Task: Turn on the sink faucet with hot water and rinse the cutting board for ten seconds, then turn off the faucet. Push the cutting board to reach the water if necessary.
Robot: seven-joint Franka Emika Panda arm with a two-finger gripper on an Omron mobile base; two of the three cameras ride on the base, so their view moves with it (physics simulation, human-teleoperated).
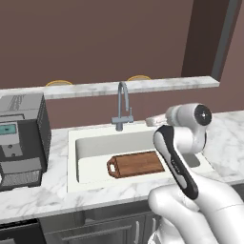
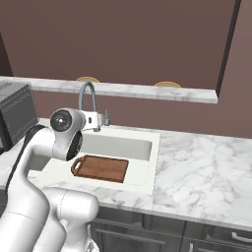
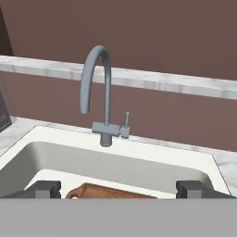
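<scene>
We see the sink (image 1: 76, 157) set into the marble counter (image 1: 43, 195), and it holds one thing: the board (image 1: 138, 164), lying flat on the basin floor. In the left base view the board sits toward the near wall of the basin, its rounded handle with the hole pointing to 9 o'clock. In the right base view the board (image 2: 101, 168) again lies flat, handle toward 9 o'clock, its left end close beside the arm's white elbow. The rest of the basin floor around the board is bare off-white.

The faucet (image 1: 122, 107) stands on the rim behind the basin, at about 12 o'clock from the board. Its arched spout curves over and ends above the back part of the basin, and the board lies nearer to us than the spout's mouth. In the hand view the faucet (image 3: 99, 99) rises in the middle, spout tip turned down at 9 o'clock of the post, the small lever sticking up at 3 o'clock of the base. We see no stream under the spout.

Our gripper (image 3: 118, 189) is spread wide, its two dark tips far apart at the bottom of the hand view, with nothing between them. It looks over the sink toward the faucet, apart from it; the board's far edge (image 3: 109, 192) peeks up between the tips.

A dark grey appliance (image 1: 21, 138) stands on the counter at 9 o'clock of the sink.
</scene>
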